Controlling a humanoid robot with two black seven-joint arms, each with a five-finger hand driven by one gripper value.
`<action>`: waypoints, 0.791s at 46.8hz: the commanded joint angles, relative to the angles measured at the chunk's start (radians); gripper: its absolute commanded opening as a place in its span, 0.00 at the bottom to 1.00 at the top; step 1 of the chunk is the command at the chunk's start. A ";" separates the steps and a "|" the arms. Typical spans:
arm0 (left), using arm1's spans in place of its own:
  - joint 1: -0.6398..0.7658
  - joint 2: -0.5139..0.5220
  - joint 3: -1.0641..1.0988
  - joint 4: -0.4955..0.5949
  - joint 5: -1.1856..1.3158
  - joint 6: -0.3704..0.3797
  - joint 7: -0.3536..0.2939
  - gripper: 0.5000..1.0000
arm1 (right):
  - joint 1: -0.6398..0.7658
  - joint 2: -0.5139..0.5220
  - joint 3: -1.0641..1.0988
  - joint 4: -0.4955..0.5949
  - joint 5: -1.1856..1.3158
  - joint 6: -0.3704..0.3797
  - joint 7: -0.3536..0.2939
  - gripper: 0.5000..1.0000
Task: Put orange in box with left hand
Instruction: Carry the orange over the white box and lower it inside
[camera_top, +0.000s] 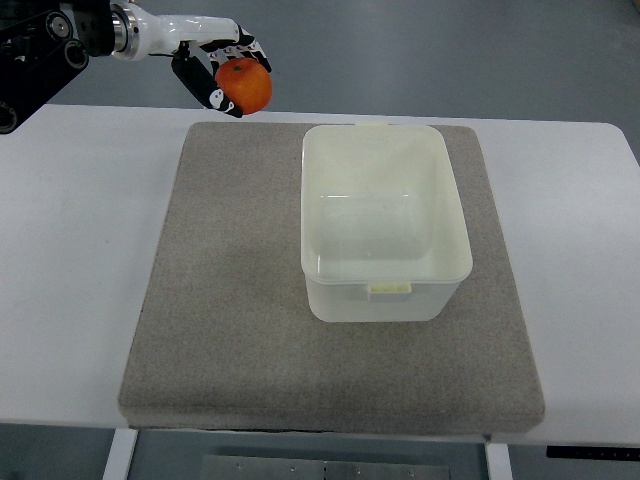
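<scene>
I'm holding the orange (245, 86) in the left hand (218, 72), fingers wrapped round it, arm coming in from the top-left corner. The fruit is hanging up in the air over the far-left corner of the mat (230, 300), clear of the surface and off to the left of the box (385, 222), not over it yet. Right arm isn't showing anywhere.

The step in hand, as I'm judging it, is the carry. To do it well I'm planning to bring the hand right & toward me till the orange is sitting over the middle of the opening, w/ the fingers clear of the near-left rim, then lower before letting go. Dropping from height is risking a bounce off the hard plastic floor, or a knock that's shifting the box on the mat. I'm also keeping the grip steady; a round, smooth fruit is prob. apt to roll out if the fingers are easing early.

The box is standing upright, lid off, w/ nothing in it that I'm seeing; it's resting on the mat, which is lying on the white table (70, 250).
</scene>
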 joint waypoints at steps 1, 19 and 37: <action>-0.002 0.020 -0.002 -0.099 0.000 -0.001 0.002 0.00 | 0.000 0.000 0.000 0.000 0.000 -0.001 0.000 0.85; -0.051 -0.020 0.003 -0.329 0.002 -0.067 0.016 0.00 | -0.002 0.000 0.000 0.000 0.000 -0.001 0.000 0.85; -0.032 -0.161 0.056 -0.318 0.058 -0.067 0.108 0.00 | -0.002 0.000 0.000 0.000 0.000 -0.001 -0.001 0.85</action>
